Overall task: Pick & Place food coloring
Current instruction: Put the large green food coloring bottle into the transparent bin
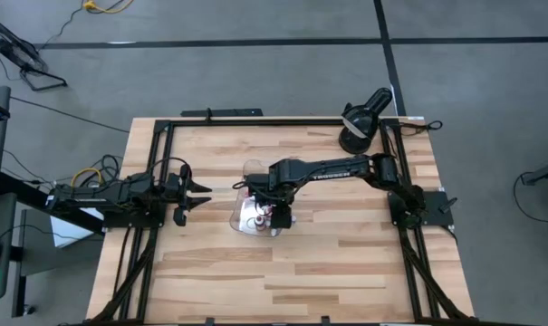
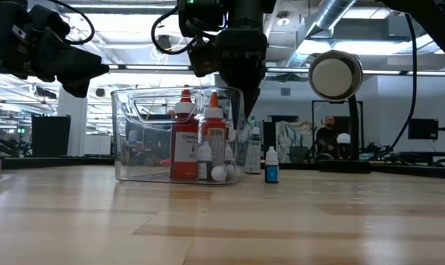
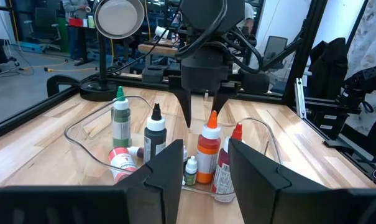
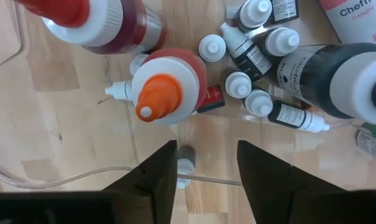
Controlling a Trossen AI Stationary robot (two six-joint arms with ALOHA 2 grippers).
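Observation:
A clear plastic tray (image 1: 246, 167) at mid-table holds the food coloring: tall orange-capped (image 4: 156, 87) and red-capped (image 3: 236, 132) bottles and several tiny white-capped ones (image 4: 237, 84). My right gripper (image 4: 206, 149) hangs open above the tray (image 2: 134, 132), fingers pointing down. One tiny bottle (image 4: 186, 157) stands below the gap, close to the tray's clear wall (image 4: 63, 180); the fingers do not touch it. This tiny blue-labelled bottle (image 2: 271, 168) stands on the table beside the tray. My left gripper (image 1: 201, 195) waits open at the table's left, pointing level at the tray.
A black round lamp-like device (image 1: 360, 122) stands at the far right corner. A green-capped bottle (image 3: 120, 118) and a black one (image 3: 155, 134) stand at the tray's far side. A pink-labelled bottle (image 3: 122, 163) lies on its side. People show in the room behind.

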